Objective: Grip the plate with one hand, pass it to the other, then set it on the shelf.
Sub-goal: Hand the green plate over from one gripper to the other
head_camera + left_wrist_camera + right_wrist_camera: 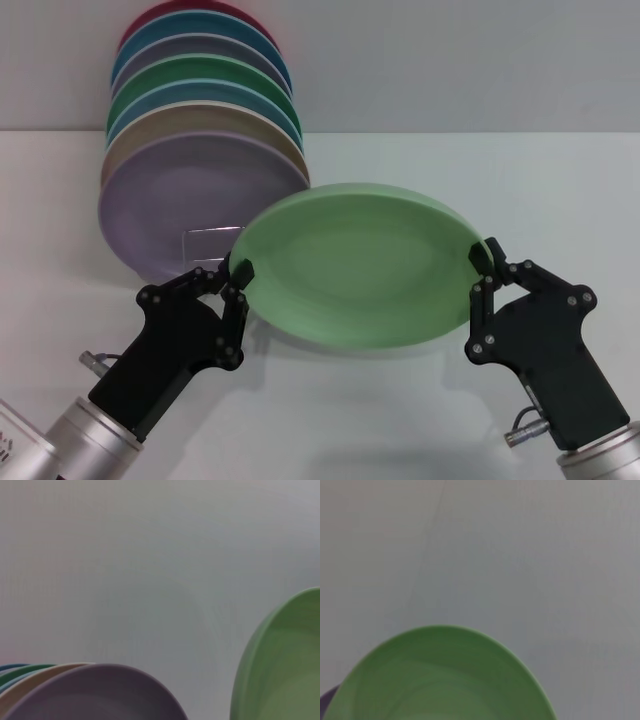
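Note:
The pale mint-green plate hangs tilted above the white table, held at its right end. My left gripper is closing on its left rim. My right gripper is shut on its right rim. The plate also shows at the edge of the left wrist view and fills the low part of the right wrist view. The shelf is a thin clear rack behind the plate's left end, mostly hidden by the plates standing in it.
Several plates lean in a row in the rack at the back left, a lavender plate in front, then beige, blue, darker green and red ones. The lavender plate also shows in the left wrist view. Bare white table lies to the right.

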Motion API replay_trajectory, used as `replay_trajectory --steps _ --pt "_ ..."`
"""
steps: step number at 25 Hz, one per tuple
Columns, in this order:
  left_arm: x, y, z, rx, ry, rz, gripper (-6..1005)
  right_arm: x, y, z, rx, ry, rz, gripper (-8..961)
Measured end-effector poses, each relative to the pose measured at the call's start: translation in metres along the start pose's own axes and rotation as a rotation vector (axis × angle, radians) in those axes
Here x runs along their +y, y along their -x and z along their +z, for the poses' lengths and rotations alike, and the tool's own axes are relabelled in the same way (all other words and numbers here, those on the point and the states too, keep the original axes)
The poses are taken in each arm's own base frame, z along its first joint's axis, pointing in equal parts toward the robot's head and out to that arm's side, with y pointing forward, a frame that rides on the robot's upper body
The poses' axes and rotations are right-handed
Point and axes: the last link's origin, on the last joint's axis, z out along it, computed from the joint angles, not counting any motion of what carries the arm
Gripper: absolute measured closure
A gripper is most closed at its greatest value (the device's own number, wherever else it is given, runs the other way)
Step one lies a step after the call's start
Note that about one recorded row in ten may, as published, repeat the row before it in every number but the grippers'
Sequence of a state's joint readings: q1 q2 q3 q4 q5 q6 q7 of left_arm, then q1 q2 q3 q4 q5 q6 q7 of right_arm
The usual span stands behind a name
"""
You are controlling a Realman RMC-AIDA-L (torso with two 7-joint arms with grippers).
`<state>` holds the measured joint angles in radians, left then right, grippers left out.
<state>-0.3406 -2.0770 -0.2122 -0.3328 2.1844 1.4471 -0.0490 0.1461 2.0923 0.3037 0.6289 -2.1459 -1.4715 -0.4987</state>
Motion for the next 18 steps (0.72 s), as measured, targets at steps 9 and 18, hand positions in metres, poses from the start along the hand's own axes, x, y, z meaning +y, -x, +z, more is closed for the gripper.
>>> replay_trajectory --steps 9,18 --pt "-0.0003 0.0003 -0.0003 -0.002 -0.004 -0.004 932 0.0008 -0.0001 0.0003 0.000 0.006 0.001 931" --pt "-0.0017 -0.0003 -0.0024 0.003 -0.016 -0.005 957 0.0031 -0.0007 -0.0012 0.002 0.024 -0.001 932"
